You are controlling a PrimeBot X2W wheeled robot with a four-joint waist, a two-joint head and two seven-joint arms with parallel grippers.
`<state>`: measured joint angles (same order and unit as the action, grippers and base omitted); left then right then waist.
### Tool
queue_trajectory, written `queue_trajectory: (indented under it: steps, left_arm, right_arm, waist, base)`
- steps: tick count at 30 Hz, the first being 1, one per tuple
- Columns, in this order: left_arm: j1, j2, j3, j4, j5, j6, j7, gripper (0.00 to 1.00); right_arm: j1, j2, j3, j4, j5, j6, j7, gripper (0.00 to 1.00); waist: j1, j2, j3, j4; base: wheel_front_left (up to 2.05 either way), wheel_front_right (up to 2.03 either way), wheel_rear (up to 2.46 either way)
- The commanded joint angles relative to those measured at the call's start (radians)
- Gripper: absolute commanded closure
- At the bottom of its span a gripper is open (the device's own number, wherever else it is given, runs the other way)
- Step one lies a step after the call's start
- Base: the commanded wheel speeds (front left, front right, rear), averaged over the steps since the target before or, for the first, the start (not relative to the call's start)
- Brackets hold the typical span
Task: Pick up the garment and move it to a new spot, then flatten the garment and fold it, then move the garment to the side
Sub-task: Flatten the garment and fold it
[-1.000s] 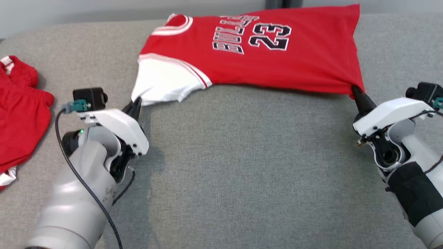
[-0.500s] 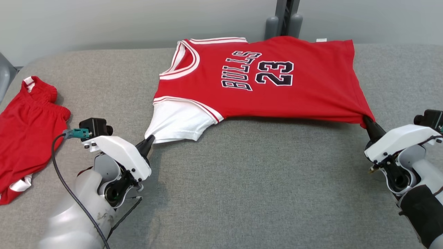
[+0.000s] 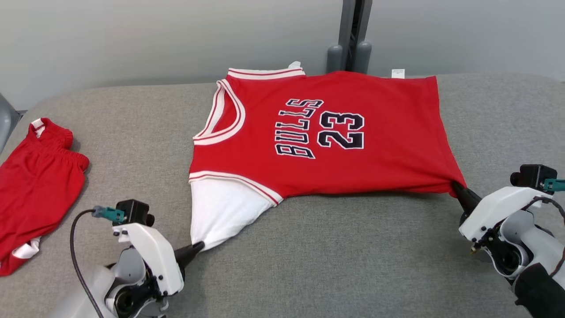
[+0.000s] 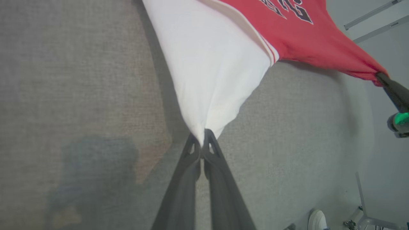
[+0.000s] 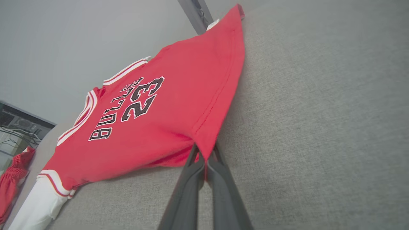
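Note:
The garment (image 3: 335,132) is a red jersey with "BULLS 23" in dark letters and a white sleeve, spread over the grey table with its collar to the left. My left gripper (image 3: 199,246) is shut on the tip of the white sleeve (image 4: 211,70), which is pulled taut to a point between the fingers (image 4: 188,166). My right gripper (image 3: 454,186) is shut on the jersey's near hem corner (image 5: 207,143), also stretched tight. The near edge of the garment hangs slightly off the surface between the two grips.
A pair of red shorts (image 3: 35,190) lies crumpled at the table's left edge. A grey post (image 3: 351,35) rises behind the table against the pale wall. Bare grey cloth (image 3: 335,265) stretches in front of the jersey.
Both grippers have pulled the jersey toward the near side, stretching sleeve and hem corner. The head camera has tilted up, so the whole scene sits lower in the picture.

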<state>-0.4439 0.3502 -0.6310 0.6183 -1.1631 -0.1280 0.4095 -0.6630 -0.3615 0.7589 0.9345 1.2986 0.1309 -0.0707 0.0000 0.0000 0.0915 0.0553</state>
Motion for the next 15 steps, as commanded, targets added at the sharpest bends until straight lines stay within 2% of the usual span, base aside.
queue_trajectory:
  steps: [1, 3, 15]
  left_arm:
    - [0.031, 0.023, -0.003, -0.030, -0.008, 0.004, 0.016, 1.00]
    - [0.090, 0.061, -0.009, -0.117, -0.026, 0.016, 0.055, 1.00]
    - [0.275, 0.197, -0.017, -0.431, -0.097, 0.070, 0.172, 1.00]
  right_arm:
    - [0.015, -0.025, 0.016, -0.007, -0.016, 0.000, 0.006, 1.00]
    - [0.023, -0.043, 0.049, -0.016, -0.030, 0.000, 0.010, 1.00]
    - [0.078, -0.098, 0.121, -0.094, 0.014, 0.000, 0.085, 1.00]
  waist:
    - [0.0000, 0.0000, -0.010, -0.009]
    - [0.0000, 0.0000, -0.024, -0.019]
    - [0.0000, 0.0000, -0.056, -0.043]
  base:
    - [0.00, 0.00, 0.00]
    - [0.00, 0.00, 0.00]
    - [0.00, 0.00, 0.00]
